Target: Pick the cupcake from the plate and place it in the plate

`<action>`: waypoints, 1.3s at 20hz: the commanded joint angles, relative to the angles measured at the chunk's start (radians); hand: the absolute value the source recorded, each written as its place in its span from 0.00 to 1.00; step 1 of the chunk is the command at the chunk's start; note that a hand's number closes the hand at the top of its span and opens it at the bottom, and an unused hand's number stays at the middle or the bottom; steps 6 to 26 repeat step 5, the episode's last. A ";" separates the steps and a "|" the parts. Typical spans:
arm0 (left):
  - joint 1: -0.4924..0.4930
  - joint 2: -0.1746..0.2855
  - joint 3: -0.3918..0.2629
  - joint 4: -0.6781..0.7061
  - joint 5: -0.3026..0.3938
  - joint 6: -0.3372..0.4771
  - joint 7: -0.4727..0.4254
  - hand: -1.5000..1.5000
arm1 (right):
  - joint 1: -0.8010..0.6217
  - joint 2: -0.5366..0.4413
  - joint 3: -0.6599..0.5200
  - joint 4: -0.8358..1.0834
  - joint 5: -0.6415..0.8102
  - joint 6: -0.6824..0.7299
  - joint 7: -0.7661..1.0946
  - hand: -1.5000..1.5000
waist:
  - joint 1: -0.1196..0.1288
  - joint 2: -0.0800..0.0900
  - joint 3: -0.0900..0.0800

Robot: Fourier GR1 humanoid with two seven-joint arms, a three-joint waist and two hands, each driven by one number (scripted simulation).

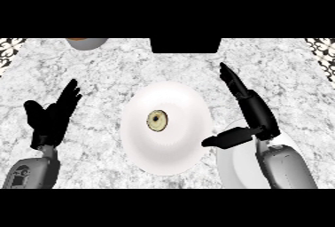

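Here the cupcake sits on the plate, with left hand and right hand beside it, both spread wide.

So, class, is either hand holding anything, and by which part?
Nothing is held: left hand and right hand are open, the cupcake lies untouched on its plate.

Grey bowl, black block, marble counter
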 commanded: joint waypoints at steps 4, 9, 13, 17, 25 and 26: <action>-0.042 0.008 0.030 0.036 0.002 -0.008 0.006 0.50 | 0.037 -0.061 -0.086 -0.017 -0.008 0.097 -0.017 0.00 | -0.002 -0.001 0.000; 0.004 -0.007 0.018 0.043 -0.004 -0.022 -0.044 0.50 | 0.018 -0.039 -0.077 0.005 0.024 0.089 0.013 0.00 | 0.000 0.000 0.000; 0.004 -0.007 0.018 0.043 -0.004 -0.022 -0.044 0.50 | 0.018 -0.039 -0.077 0.005 0.024 0.089 0.013 0.00 | 0.000 0.000 0.000; 0.004 -0.007 0.018 0.043 -0.004 -0.022 -0.044 0.50 | 0.018 -0.039 -0.077 0.005 0.024 0.089 0.013 0.00 | 0.000 0.000 0.000; 0.004 -0.007 0.018 0.043 -0.004 -0.022 -0.044 0.50 | 0.018 -0.039 -0.077 0.005 0.024 0.089 0.013 0.00 | 0.000 0.000 0.000; 0.004 -0.007 0.018 0.043 -0.004 -0.022 -0.044 0.50 | 0.018 -0.039 -0.077 0.005 0.024 0.089 0.013 0.00 | 0.000 0.000 0.000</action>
